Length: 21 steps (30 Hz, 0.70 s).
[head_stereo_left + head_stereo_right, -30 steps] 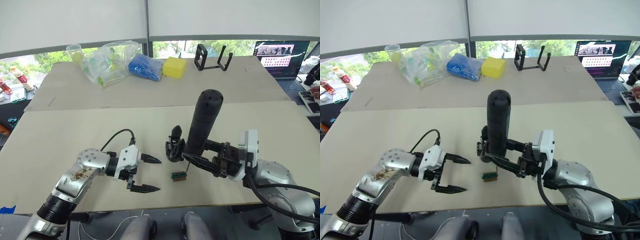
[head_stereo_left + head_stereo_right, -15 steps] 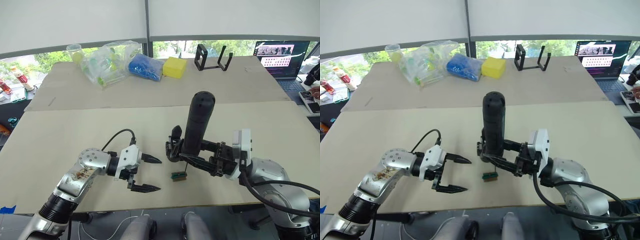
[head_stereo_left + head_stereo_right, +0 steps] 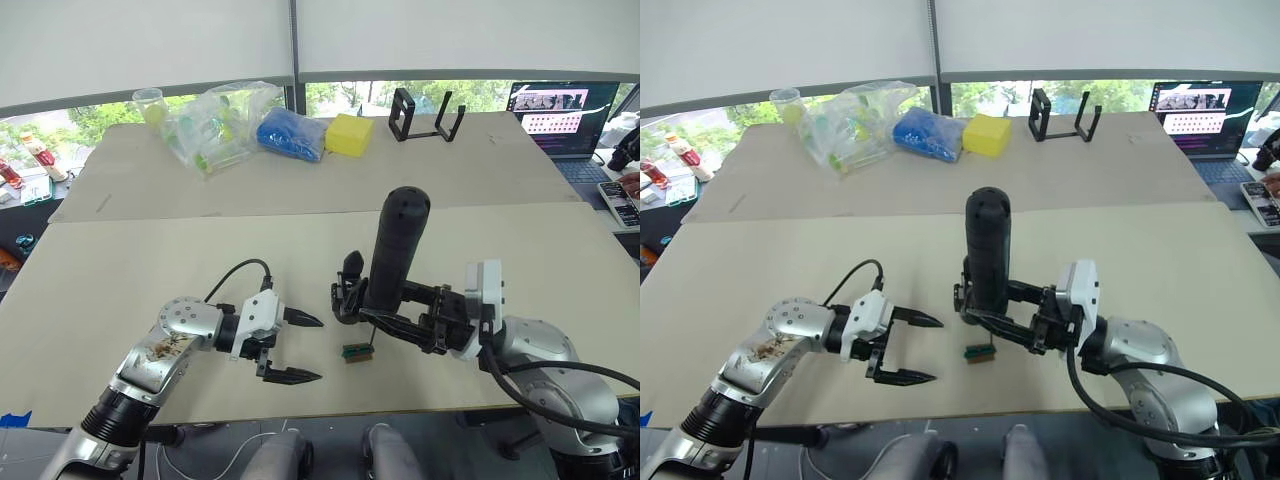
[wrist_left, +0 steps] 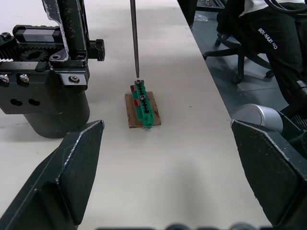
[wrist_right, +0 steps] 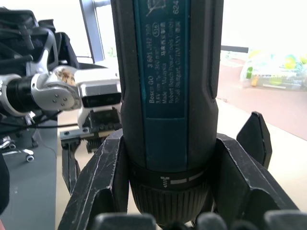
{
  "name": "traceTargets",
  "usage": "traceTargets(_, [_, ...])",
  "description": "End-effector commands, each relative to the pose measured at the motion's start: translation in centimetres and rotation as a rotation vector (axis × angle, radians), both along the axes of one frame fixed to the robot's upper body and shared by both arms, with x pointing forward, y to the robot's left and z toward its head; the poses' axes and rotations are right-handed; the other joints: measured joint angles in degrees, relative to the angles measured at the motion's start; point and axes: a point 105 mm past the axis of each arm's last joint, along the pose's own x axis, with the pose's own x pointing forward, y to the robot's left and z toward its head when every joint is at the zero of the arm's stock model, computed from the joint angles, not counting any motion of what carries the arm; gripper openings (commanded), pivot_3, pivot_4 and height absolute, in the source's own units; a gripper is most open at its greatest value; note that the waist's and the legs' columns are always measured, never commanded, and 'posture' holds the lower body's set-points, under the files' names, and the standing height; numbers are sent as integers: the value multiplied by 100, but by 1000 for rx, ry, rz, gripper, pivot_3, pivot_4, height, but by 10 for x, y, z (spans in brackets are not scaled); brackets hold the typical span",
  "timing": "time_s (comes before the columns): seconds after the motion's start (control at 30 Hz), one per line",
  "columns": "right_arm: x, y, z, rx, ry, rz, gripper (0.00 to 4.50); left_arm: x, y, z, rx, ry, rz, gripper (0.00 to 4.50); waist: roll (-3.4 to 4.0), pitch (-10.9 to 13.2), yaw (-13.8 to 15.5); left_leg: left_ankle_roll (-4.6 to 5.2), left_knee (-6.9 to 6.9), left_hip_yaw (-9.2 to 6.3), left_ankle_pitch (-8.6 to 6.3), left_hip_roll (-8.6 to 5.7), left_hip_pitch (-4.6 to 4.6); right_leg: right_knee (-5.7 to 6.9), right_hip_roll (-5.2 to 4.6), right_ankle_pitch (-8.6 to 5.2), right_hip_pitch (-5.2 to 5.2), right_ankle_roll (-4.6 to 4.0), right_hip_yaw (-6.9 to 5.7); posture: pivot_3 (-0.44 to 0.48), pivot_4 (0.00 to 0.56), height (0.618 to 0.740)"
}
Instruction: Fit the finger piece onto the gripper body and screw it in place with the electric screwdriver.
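A: Which step?
B: Picking up a screw; the right claw (image 3: pixel 400 325) is clamping the electric screwdriver (image 3: pixel 398 250) upright, its bit touching the green block (image 4: pixel 143 107) just below; gripper body (image 3: pixel 349 293) standing just beside.

A: Next?
B: Left claw (image 3: pixel 290 347) is hanging spread, empty; not yet steadying the body.

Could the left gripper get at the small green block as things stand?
Probably yes: the left gripper is open beside the green block with bare table between, though the electric screwdriver bit stands on the block.
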Motion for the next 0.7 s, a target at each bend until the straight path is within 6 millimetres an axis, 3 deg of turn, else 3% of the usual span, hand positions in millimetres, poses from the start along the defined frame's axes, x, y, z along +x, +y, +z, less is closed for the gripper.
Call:
traceTargets(0.03, [-7, 2, 11, 19, -75, 26, 1925, 0, -3, 8, -19, -37, -16, 4500, 0, 0, -1, 0, 0, 0, 0, 0, 0, 0, 0, 0, 0, 0, 0, 0, 150, 737])
traceTargets(0.7, [-10, 4, 13, 21, -80, 42, 1925, -1, -10, 8, -24, -42, -37, 4500, 0, 0, 0, 0, 0, 0, 0, 0, 0, -2, 0, 0, 1, 0, 0, 0, 150, 737])
